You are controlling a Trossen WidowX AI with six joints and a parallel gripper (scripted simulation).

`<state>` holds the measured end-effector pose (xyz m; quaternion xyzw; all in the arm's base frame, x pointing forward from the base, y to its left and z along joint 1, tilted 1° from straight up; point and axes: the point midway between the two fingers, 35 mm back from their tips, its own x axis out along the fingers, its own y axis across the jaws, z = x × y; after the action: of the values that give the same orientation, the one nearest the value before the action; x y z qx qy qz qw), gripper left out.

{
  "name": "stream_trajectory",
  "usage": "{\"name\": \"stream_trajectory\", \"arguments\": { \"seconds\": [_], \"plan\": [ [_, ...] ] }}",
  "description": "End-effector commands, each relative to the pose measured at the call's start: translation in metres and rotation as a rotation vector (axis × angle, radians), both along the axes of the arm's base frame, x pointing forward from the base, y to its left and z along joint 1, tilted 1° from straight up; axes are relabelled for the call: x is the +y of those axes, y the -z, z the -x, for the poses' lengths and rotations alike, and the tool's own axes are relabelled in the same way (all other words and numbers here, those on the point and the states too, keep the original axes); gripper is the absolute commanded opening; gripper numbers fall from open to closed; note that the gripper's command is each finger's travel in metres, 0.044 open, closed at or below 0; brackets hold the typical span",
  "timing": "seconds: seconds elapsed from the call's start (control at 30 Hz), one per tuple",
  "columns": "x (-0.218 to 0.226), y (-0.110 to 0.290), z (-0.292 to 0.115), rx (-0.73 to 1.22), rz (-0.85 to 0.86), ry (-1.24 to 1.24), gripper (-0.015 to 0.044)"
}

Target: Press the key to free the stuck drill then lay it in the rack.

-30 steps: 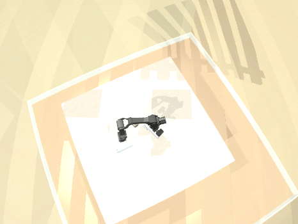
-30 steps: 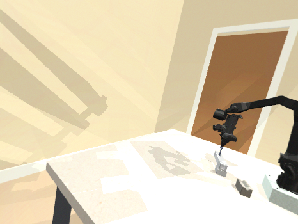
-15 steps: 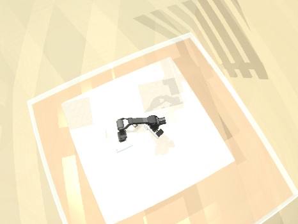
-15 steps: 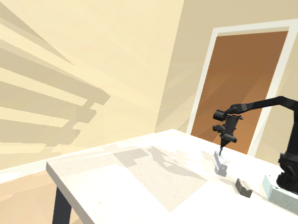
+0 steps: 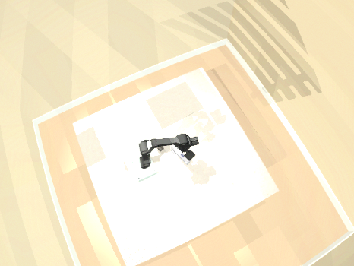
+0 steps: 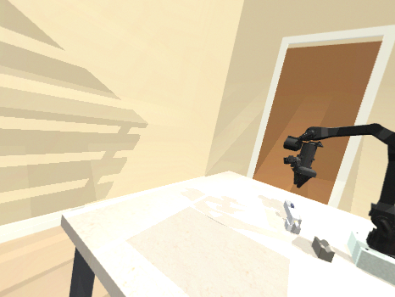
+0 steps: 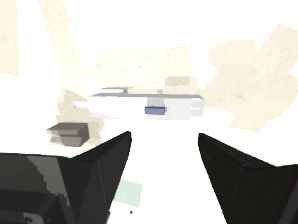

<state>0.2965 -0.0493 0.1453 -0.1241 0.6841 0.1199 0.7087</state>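
Note:
A white drill (image 7: 125,106) (image 6: 289,211) (image 5: 179,154) lies in its white holder block (image 7: 196,107) on the table (image 6: 127,212) (image 5: 171,213). A small blue key (image 7: 155,111) (image 6: 292,205) sits on its upper side. A low grey rack (image 7: 69,134) (image 6: 323,249) stands apart from it, to the left in the wrist view. My gripper (image 7: 164,137) (image 6: 303,182) (image 5: 188,153) is open and empty. It hangs in the air above the drill and key, touching nothing.
The arm's base (image 6: 383,231) stands on a pale green block (image 6: 369,254) well in from the table's edges. A brown doorway (image 6: 322,110) is behind. Sunlight patches mottle the white top.

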Motion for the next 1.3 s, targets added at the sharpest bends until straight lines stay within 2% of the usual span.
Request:
{"name": "stream_trajectory", "arguments": {
  "seconds": [0.0,0.1,0.3,0.47,1.27],
  "plan": [
    [0.002,0.002,0.0,0.0,0.0,-0.021,0.0368],
    [0.035,0.023,0.0,0.003,0.006,-0.321,0.044],
    [0.115,0.079,0.026,0.008,0.02,-1.114,0.044],
    [0.15,0.108,0.055,0.009,0.027,-1.554,0.044],
    [0.149,0.118,0.054,0.009,0.027,-1.568,0.044]
  ]
}}
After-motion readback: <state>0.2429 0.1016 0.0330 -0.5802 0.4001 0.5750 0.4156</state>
